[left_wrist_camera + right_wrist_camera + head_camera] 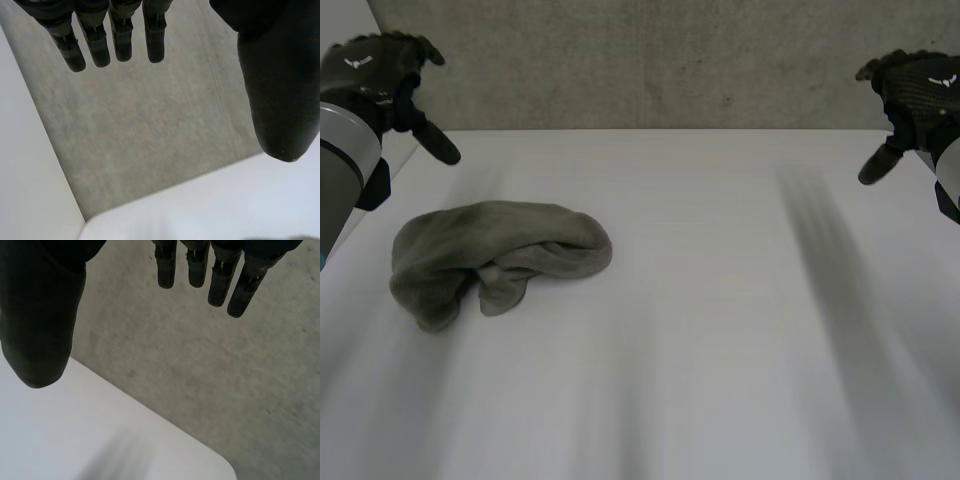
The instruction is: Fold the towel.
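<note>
A grey-green towel (495, 258) lies crumpled in a heap on the left part of the white table (720, 330). My left hand (382, 82) hangs raised at the far left, above and behind the towel, its fingers (115, 37) straight and its thumb (280, 90) apart, holding nothing. Raised at the far right, well away from the towel, my right hand (912, 95) is open too, with straight fingers (220, 275) and a spread thumb (40, 325).
A grey concrete floor shows beyond the table's back edge. The floor and a corner of the table (100, 440) lie beyond my right hand's fingers. The table's back corner (200, 210) lies under my left hand.
</note>
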{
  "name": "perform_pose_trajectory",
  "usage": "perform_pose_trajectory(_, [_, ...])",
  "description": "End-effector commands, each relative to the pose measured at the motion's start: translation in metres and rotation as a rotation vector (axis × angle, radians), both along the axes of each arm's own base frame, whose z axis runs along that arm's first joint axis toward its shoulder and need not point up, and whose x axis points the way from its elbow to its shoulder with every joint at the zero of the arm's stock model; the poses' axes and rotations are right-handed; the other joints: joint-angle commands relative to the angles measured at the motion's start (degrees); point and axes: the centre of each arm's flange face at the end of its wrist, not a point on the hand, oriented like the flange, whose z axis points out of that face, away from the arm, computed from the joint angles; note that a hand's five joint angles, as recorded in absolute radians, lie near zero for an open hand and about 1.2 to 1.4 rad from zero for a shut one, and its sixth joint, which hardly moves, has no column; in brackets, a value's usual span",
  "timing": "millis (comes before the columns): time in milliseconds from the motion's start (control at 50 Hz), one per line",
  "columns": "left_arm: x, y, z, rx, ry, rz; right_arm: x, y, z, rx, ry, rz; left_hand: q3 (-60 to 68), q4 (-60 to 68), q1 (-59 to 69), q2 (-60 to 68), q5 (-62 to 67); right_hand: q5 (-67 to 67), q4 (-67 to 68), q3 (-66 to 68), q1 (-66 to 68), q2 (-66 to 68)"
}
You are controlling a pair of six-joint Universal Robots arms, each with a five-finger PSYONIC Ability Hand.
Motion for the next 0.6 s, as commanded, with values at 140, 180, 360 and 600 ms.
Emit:
perform_pose_trajectory(140, [-0.008,0.007,-0.013,0.067,-0.011,-0.057,0.006,0.006,0.009,0.052,-0.066,0.087,-3.0,-3.4,-1.6,-1.3,0.3,-3.6,-4.4,-2.5,-3.2,-4.5])
perform_pose_trajectory(180, [-0.014,0.01,-0.012,0.045,-0.008,-0.077,0.006,0.006,0.009,0.053,-0.064,0.09,-3.0,-3.4,-1.2,-1.0,0.6,-3.6,-4.4,-2.5,-3.2,-4.5])
perform_pose_trajectory(360, [-0.023,0.014,-0.011,0.012,-0.006,-0.103,0.005,0.006,0.01,0.05,-0.064,0.09,-3.0,-3.4,-1.2,-1.0,0.6,-3.6,-4.4,-2.5,-3.2,-4.5])
perform_pose_trajectory(600, [-0.022,0.01,-0.017,0.017,-0.012,-0.097,0.006,0.008,0.005,0.065,-0.055,0.098,-3.0,-3.4,-2.3,-2.0,-0.4,-3.6,-4.4,-2.5,-3.2,-4.5])
